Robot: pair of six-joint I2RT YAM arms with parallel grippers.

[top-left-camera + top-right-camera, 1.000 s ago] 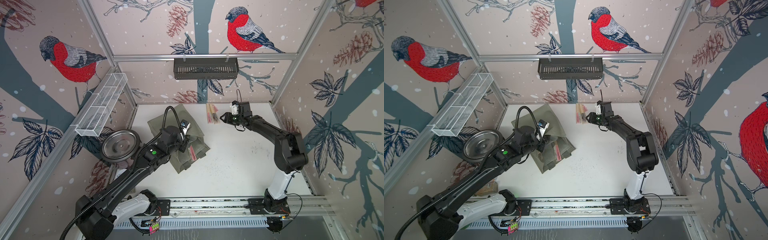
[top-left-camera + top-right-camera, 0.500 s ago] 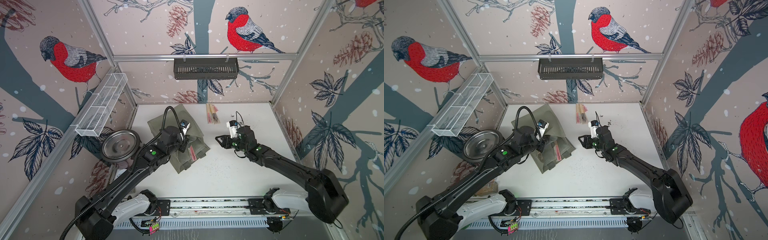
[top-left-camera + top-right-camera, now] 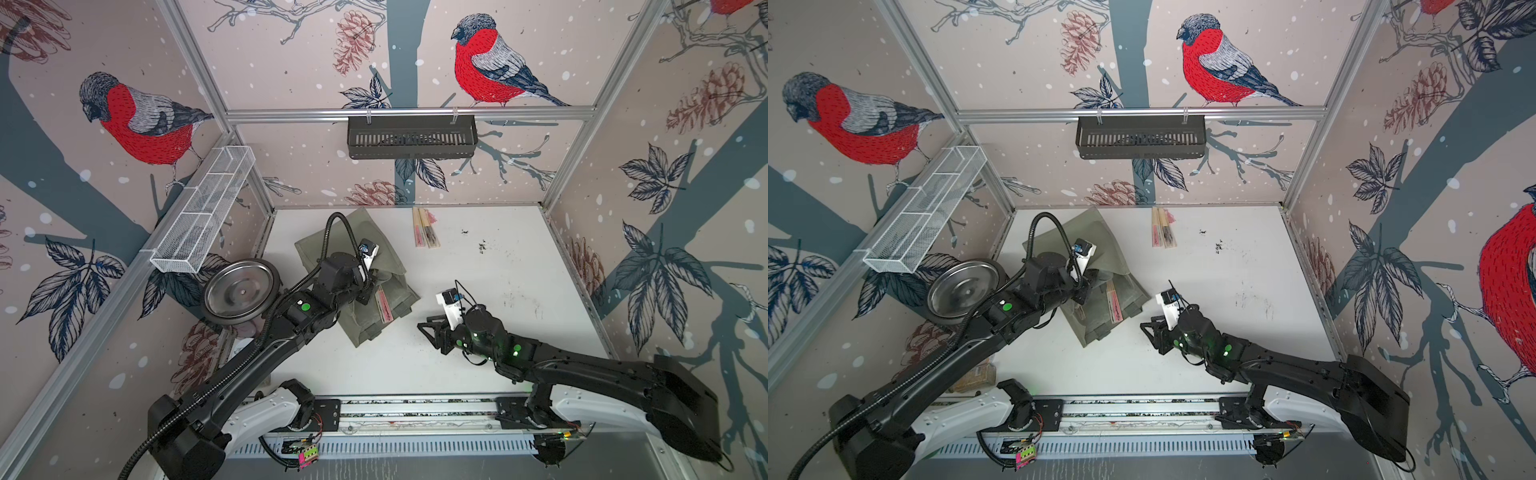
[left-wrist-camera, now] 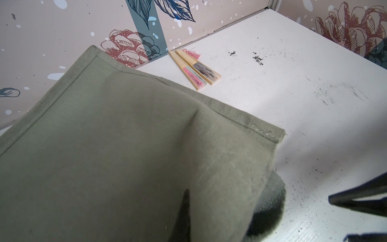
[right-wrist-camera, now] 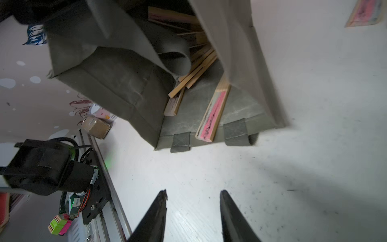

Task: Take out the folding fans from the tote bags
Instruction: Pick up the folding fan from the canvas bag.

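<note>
The olive tote bag lies on its side on the white table, seen in both top views. My left gripper is shut on its upper fabric and holds the mouth up; in the left wrist view the cloth drapes over one dark finger. Several folding fans lie inside the mouth, and a pink one reaches the rim. Two more fans lie by the back wall. My right gripper hovers open and empty in front of the mouth, its tips well above bare table.
A black slotted basket hangs on the back wall. On the left wall is a white wire tray, with a steel bowl under it. The base rail runs along the front edge. A small jar stands beside the rail.
My right arm has swung from the two fans at the back wall down to the front, facing the bag's mouth, with its jaws a little narrower. The left arm and bag have not moved.
</note>
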